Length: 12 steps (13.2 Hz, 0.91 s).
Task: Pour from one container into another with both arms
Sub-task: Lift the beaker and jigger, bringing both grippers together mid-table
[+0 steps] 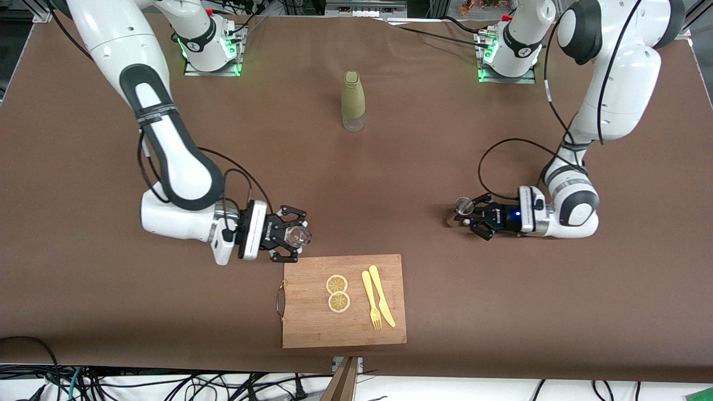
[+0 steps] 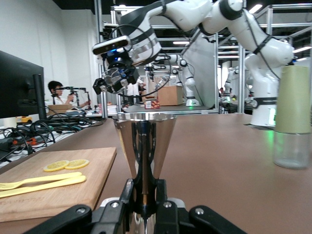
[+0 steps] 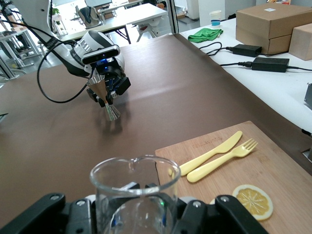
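The glass tumbler [image 1: 298,236] stands upright, seemingly empty, pinched by the right gripper [image 1: 291,238] just beside the cutting board [image 1: 344,323], off its corner farther from the front camera. The left gripper [image 1: 472,214] clamps the upright metal jigger [image 1: 462,207] well apart from the board, toward the left arm's end.

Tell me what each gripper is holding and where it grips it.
The right gripper holds the glass tumbler by its sides. The left gripper clamps the metal jigger at its narrow waist.
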Motion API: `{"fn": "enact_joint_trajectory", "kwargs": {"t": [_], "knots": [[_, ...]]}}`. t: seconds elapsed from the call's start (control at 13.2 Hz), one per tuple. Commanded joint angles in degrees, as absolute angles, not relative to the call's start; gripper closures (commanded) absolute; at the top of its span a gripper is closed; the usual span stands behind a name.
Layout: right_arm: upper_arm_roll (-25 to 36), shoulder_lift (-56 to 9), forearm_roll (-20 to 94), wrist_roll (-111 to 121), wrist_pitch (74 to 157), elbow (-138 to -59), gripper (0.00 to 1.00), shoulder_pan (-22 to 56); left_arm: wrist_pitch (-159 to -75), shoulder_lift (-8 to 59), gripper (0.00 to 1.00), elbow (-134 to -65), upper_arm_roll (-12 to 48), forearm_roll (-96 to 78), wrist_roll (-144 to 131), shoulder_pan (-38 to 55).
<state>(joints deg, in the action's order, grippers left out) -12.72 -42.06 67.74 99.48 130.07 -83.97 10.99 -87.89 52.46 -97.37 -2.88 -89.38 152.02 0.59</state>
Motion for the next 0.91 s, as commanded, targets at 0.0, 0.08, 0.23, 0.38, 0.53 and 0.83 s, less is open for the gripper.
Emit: {"fn": "enact_joint_trajectory", "kwargs": {"t": [0.0,0.08,0.23,0.38,0.53,0.83], "knots": [[-12.31,-38.59,67.24,98.35,133.84,-88.32,0.88,13.35,-93.94,50.71,1.00,-100.28,-2.37,-96.22,153.99,5.52],[-12.39,-38.41,66.89,98.35,134.47,-89.03,0.88,13.45,-95.26,50.71,1.00,-100.46,-2.29,-98.68,153.55,7.45],[-12.30,-36.40,66.36,98.35,135.35,-91.04,0.88,14.76,-98.68,50.97,1.00,-100.72,-0.98,-103.86,153.37,10.54],[-12.39,-33.06,66.18,98.35,136.58,-95.08,0.88,15.55,-103.60,50.98,1.00,-100.55,1.74,-106.95,152.85,11.77],[-12.39,-29.55,65.22,98.44,137.10,-99.47,0.88,16.34,-107.91,50.98,1.00,-99.76,3.77,-108.36,151.53,13.44],[-12.39,-26.63,62.58,98.61,142.45,-105.63,0.88,18.45,-111.53,51.15,1.00,-97.82,6.24,-110.04,148.37,16.51]]}}
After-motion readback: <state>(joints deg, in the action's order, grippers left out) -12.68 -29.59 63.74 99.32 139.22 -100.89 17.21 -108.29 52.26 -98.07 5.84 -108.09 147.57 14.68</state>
